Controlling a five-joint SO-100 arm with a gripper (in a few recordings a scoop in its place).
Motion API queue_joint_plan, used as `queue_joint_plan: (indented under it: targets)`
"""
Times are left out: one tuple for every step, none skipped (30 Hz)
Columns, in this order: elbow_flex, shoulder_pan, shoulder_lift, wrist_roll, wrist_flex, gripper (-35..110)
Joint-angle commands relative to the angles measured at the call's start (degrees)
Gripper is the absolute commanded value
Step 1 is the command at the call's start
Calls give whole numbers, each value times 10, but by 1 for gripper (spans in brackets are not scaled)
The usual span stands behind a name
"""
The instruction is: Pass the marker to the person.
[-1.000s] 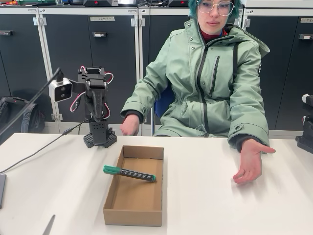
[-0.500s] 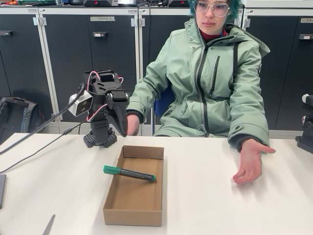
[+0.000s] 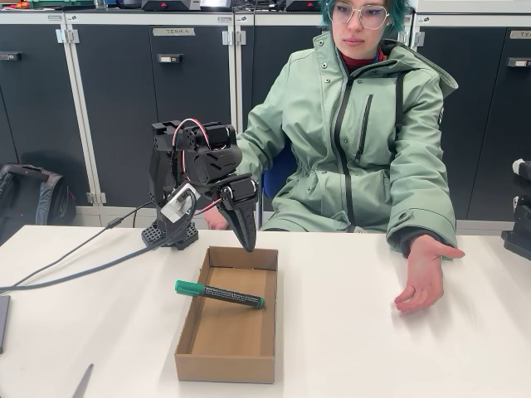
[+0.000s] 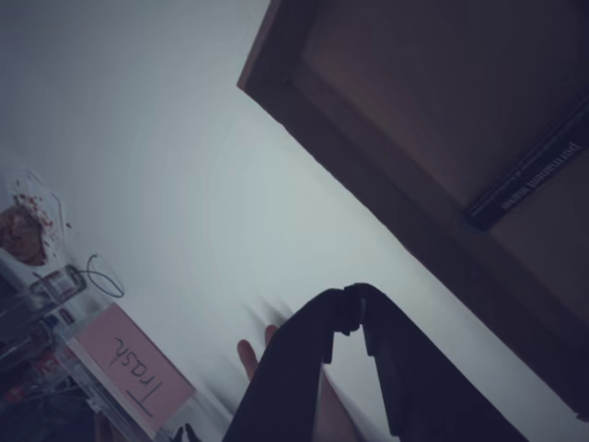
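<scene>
Fixed view: the gripper [image 3: 247,240], fingers together, hangs above the far wall of the cardboard box [image 3: 226,365]. Below and nearer, the marker [image 3: 219,293] lies across the box; the person's [image 3: 365,124] open hand [image 3: 421,278] rests well to the right

The marker [image 4: 529,175] is cut off by the wrist view's edge.

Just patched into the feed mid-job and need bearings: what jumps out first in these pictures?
The person in a mint-green jacket sits behind the table, one hand held open, palm up, at the right of the fixed view. The black arm's claw hangs, fingers together, above the far rim of an open cardboard box at mid-table. The marker with the green cap lies across that box, untouched.
</scene>
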Motion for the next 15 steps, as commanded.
queue_joint_plan:
  targets:
    - [-10,-4,5,33,54,-5]
    - [-1,-3,7,43,66,-5]
    - [10,-2,8,52,77,-5]
    - [20,-1,10,60,86,-5]
    - [31,0,11,65,97,-5]
    - [44,0,14,69,106,-5]
    - [56,1,18,73,118,-5]
    - [67,2,20,80,130,-3]
    - [75,5,21,87,142,-2]
    - [82,9,21,92,156,0]
    - [89,11,21,98,165,0]
    - [96,15,22,105,170,1]
    - [103,17,24,109,169,2]
    - [112,18,29,112,161,3]
    - [121,17,35,112,149,5]
